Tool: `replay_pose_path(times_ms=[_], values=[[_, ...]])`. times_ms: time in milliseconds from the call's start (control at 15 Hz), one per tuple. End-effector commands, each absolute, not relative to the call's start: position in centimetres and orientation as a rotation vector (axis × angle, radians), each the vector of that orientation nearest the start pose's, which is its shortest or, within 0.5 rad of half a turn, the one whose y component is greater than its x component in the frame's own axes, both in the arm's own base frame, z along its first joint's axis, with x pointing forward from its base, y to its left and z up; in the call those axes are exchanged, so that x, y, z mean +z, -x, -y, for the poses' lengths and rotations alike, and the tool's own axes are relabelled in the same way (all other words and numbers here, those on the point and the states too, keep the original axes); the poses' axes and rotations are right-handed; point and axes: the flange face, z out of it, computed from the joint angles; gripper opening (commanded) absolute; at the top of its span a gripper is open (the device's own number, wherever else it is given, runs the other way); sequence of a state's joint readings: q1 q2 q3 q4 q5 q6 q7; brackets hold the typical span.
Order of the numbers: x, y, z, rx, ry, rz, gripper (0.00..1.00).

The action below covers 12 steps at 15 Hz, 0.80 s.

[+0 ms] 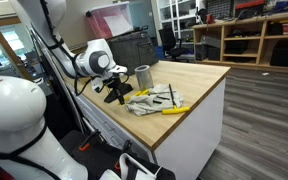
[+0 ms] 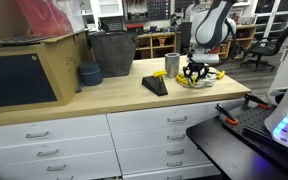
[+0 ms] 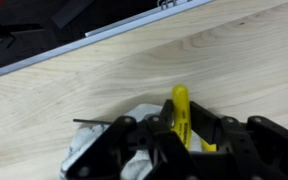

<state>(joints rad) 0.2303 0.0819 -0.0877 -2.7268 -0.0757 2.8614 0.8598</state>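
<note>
Handle of yellow-handled tool (image 3: 180, 105) looks pinched between the gripper (image 3: 179, 138) jaws, over the white cloth (image 3: 84, 155) on the wooden counter (image 1: 199, 80). Probably light, stiff, slick plastic; you grip mid-handle, squarely.

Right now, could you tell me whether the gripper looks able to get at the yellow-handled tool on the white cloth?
Probably yes: in the wrist view the gripper hangs over the yellow-handled tool, its handle running between the fingers, with nothing lying over it. Whether the fingers press on it I cannot tell.
</note>
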Motion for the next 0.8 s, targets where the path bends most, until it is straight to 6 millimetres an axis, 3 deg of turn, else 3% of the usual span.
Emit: replay_pose_path(times_ms=[0, 400, 733], values=[[24.6, -39.0, -7.9, -0.018, 2.863, -1.036, 0.05], [29.8, -40.9, -8.9, -0.02, 2.595, -1.194, 0.05], [31.5, -43.1, -9.0, -0.124, 2.45, -1.313, 0.05]])
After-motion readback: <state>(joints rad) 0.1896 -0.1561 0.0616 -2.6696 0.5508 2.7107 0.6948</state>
